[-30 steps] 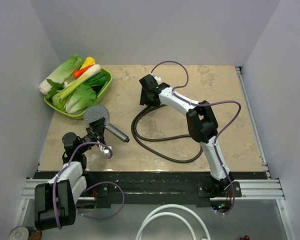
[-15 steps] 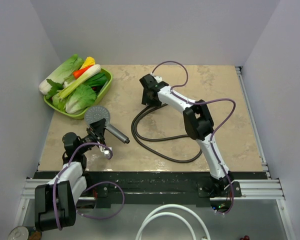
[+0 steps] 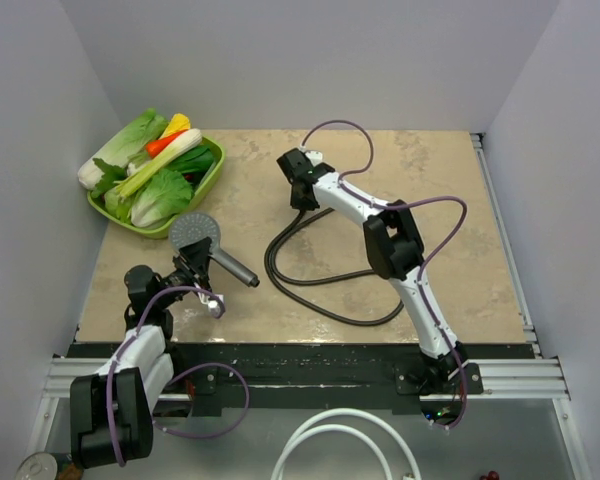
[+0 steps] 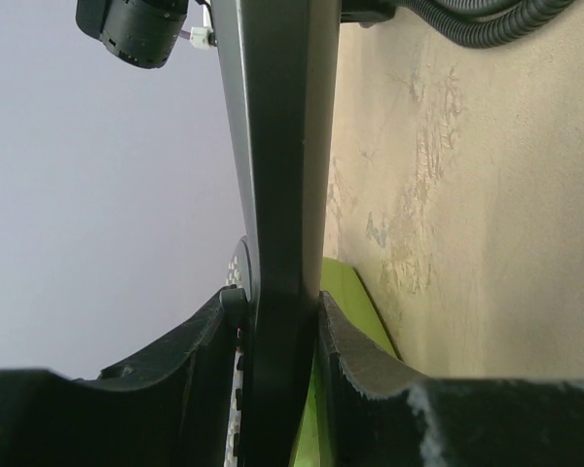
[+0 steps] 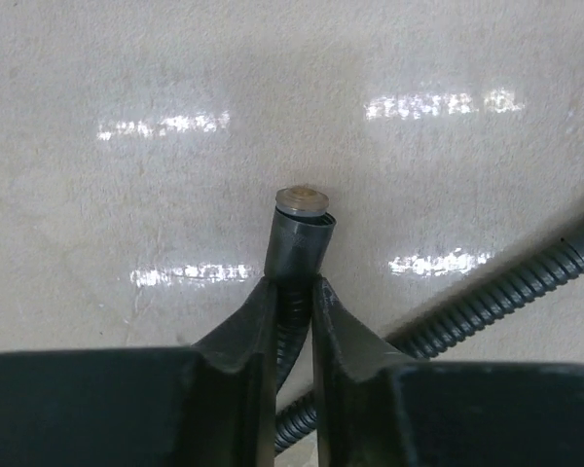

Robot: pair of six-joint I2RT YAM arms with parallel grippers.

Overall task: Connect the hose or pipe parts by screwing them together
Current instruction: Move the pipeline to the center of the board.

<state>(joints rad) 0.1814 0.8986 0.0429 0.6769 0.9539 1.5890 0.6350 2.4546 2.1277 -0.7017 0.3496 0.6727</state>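
The round grey shower-head disc (image 3: 193,230) is held off the table at the near left, its dark handle (image 3: 238,270) pointing right. My left gripper (image 3: 196,266) is shut on that handle (image 4: 277,175), with the perforated disc edge (image 4: 237,282) just behind the jaws. The dark corrugated hose (image 3: 270,258) lies in loops at the table's middle. My right gripper (image 3: 302,200) points down at the hose's far end. In the right wrist view its jaws (image 5: 294,292) are shut on the hose just behind the end nut (image 5: 300,233), which rests on the table.
A green tray (image 3: 212,165) of vegetables stands at the back left, close behind the shower head. A thick white looped tube (image 3: 330,440) lies below the table's near edge. Grey walls close in both sides and the back.
My right gripper has come down a little to the left and closed on the hose behind its end nut. The left arm and shower head have stayed put.
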